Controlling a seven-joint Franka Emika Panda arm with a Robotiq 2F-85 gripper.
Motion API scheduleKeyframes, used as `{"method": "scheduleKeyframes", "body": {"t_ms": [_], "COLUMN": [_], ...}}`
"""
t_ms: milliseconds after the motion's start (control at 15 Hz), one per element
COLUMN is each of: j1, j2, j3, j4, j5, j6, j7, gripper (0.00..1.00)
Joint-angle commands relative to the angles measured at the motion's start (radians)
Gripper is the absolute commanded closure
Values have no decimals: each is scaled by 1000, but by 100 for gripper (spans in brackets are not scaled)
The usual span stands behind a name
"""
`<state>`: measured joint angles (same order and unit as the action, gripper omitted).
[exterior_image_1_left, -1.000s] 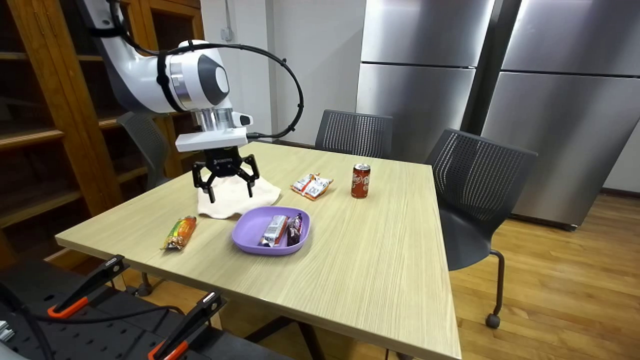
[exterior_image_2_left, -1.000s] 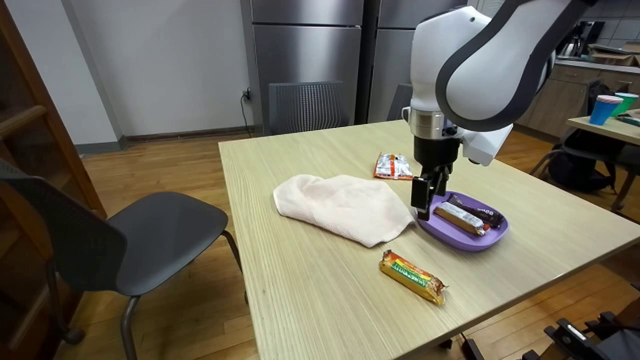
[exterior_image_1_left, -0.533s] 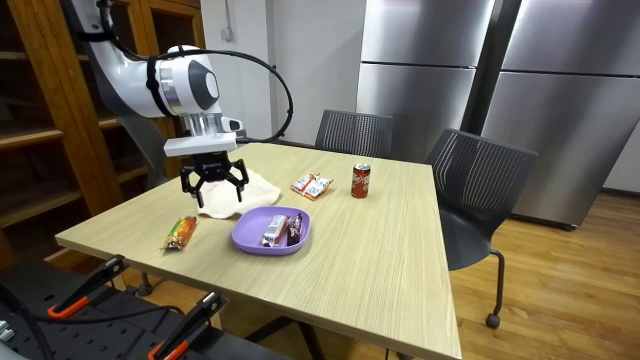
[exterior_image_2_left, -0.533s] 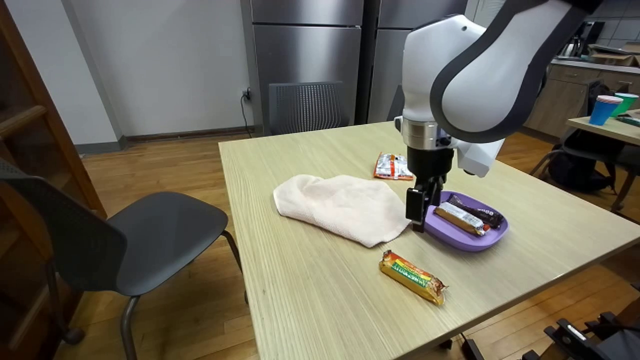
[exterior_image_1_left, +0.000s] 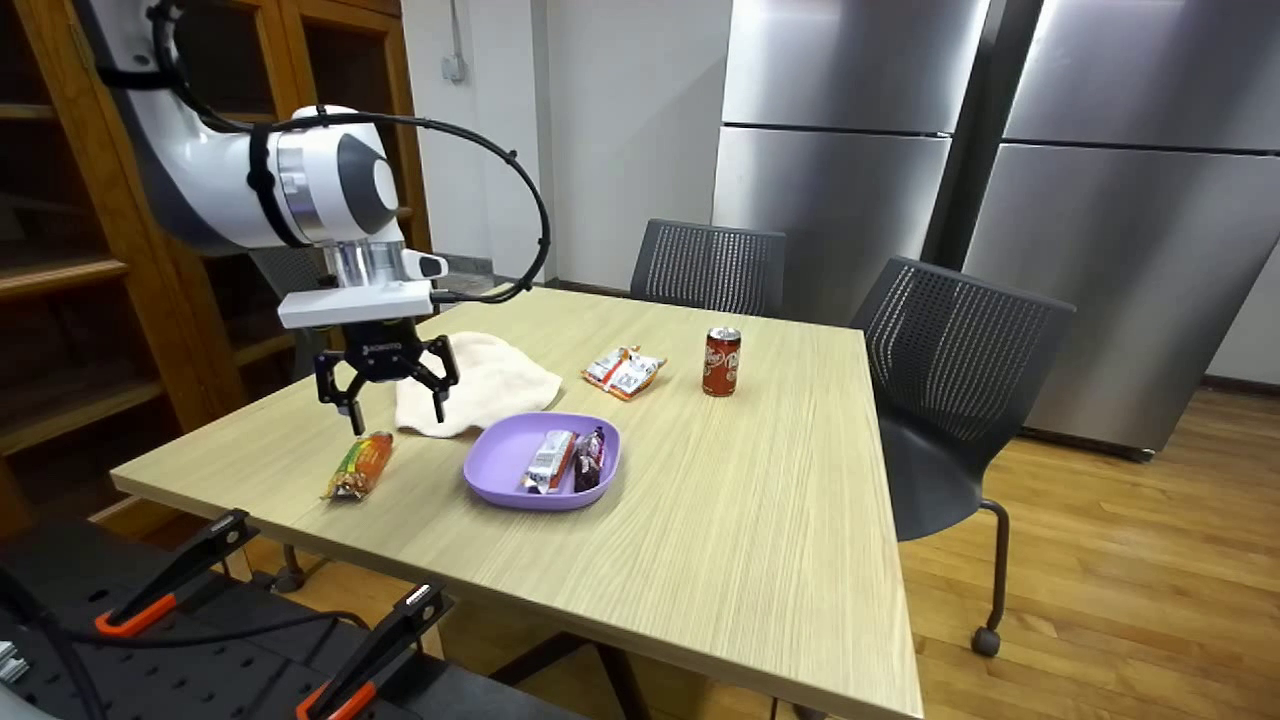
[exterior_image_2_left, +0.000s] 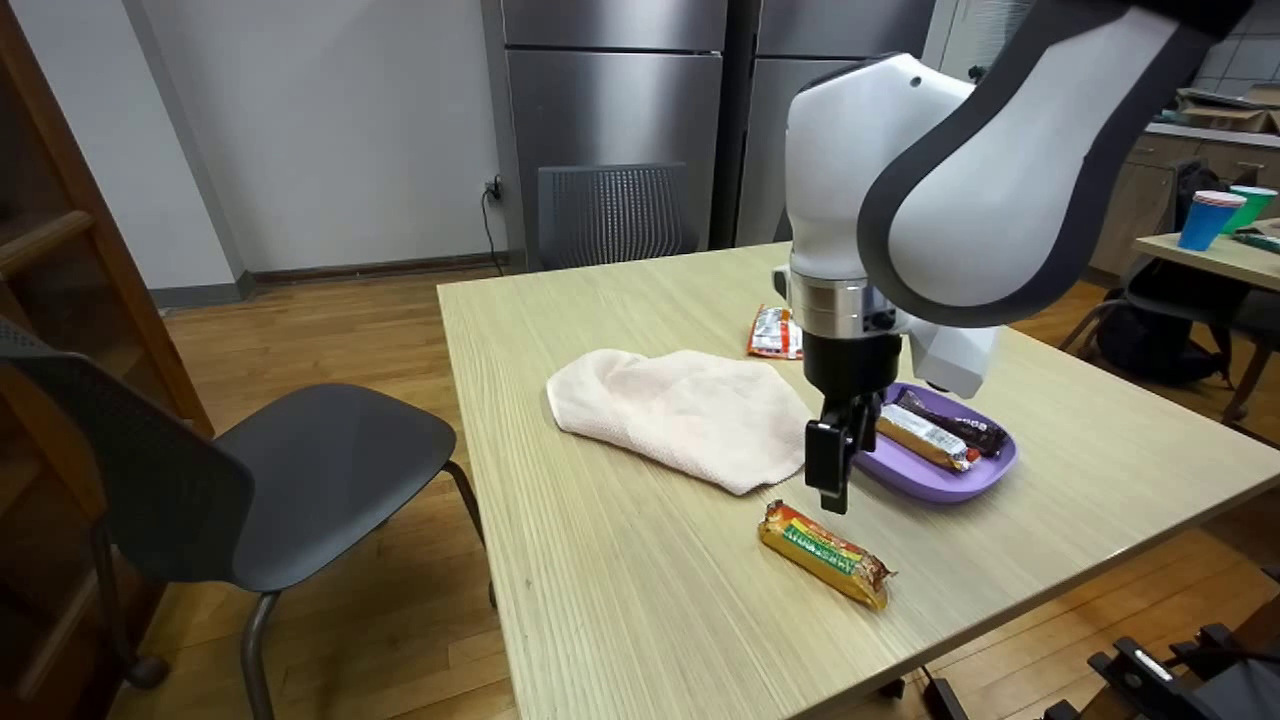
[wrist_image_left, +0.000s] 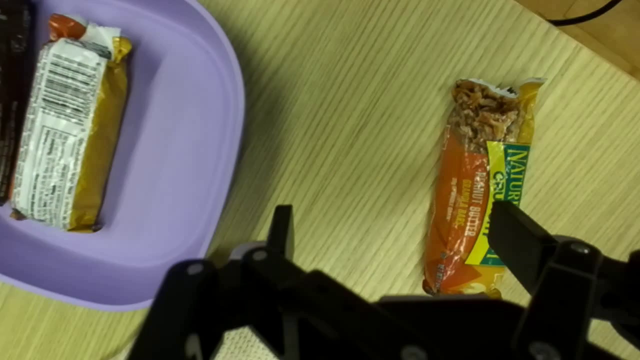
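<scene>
The tool points down above the bench, its two fingers spread wide and released. Nearest to it is a granola bar in an orange, yellow and green wrapper, which lies flat on the bench near the edge. In the wrist view one finger covers part of the green label, while the other stands out over bare wood grain between the granola bar and a purple plate. It is hard to judge from these angles how close the covering finger comes to the wrapper.

The plate sits beside the granola bar, apart from it, and holds two more bars side by side: a white-backed bar showing a barcode and a gold flank, and a dark-brown bar. A pale cloth lies in soft folds near both the plate and the granola bar. Farther across the bench are a silver-and-orange packet, lying flat, and a dark red can, standing upright and apart from the packet. Dark chairs stand around the bench, steel refrigerators rise behind it, and a wooden cabinet stands off to one side.
</scene>
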<state>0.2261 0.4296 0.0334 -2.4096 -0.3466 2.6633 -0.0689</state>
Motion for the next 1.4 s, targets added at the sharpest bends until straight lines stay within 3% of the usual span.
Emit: {"method": "scheduleKeyframes", "body": {"t_ms": [0, 533, 1333], "j1": [13, 14, 21], "j2": [-8, 23, 99], "j3": [20, 65, 79], "j4": [-29, -34, -9], "j5": [4, 39, 109], "j6": [12, 31, 91], "j7": [34, 33, 41], "gripper": [0, 0, 0]}}
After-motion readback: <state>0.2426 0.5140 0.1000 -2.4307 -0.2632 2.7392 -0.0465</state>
